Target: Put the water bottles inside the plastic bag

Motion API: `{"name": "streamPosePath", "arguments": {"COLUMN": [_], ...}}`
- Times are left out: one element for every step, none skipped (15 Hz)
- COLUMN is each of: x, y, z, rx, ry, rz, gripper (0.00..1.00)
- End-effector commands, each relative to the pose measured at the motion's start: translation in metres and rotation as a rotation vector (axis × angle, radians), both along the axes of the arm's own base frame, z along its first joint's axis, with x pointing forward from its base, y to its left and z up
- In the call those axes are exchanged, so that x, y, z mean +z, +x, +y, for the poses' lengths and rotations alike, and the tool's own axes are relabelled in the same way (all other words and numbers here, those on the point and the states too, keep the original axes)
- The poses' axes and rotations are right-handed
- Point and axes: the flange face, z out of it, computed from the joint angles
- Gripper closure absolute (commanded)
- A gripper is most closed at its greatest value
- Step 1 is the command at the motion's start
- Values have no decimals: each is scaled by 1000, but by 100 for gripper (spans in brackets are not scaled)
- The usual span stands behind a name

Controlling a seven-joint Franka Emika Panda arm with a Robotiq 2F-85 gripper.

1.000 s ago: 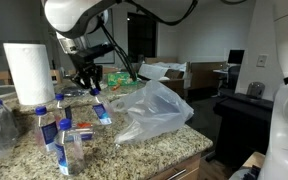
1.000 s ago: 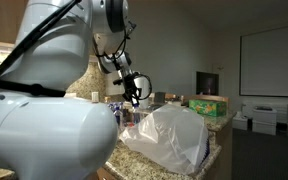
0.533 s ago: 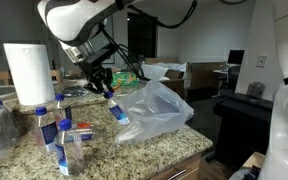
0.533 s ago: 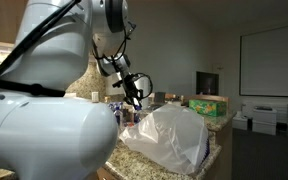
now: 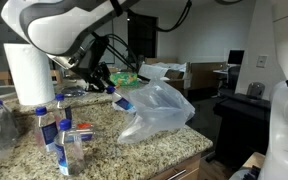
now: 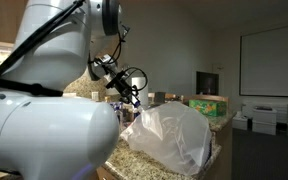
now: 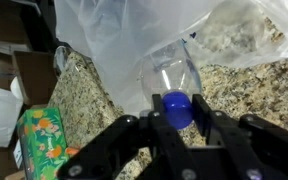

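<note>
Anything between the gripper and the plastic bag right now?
Only the water bottle, which the gripper grips at its blue-capped end. In the wrist view, the bottle's far end reaches the plastic bag.

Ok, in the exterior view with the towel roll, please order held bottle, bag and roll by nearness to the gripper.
1. Held bottle: clamped in the gripper.
2. Bag: just beyond the bottle, view's right.
3. Roll: far off at the view's left.

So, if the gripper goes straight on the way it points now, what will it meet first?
The gripper is shut on a water bottle, whose far end points at the plastic bag. Going on, the bottle would probably press into the bag first; opening or wall, I cannot tell.
</note>
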Motion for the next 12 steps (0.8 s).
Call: {"name": "streamPosePath", "arguments": {"x": [-13,-19,-28,-36,-47,-57,-67,-77,-88,-96,-108,-117], "y": [-19,-23,-27,-31,-35,-37,-39,-41,-43,-45,-47,-49], "z": [14,16,16,16,13,11,8,5,3,2,1,1], "rx": [76,90,96,103,105,102,100,99,102,107,120,128], "ry": [-135,-156,-179,-203,-221,-238,-254,-270,-281,-291,-304,-316], "rz": [-9,-3,15,27,48,69,86,105,122,134,145,154], "gripper": [88,88,88,88,88,88,88,88,88,88,88,88]}}
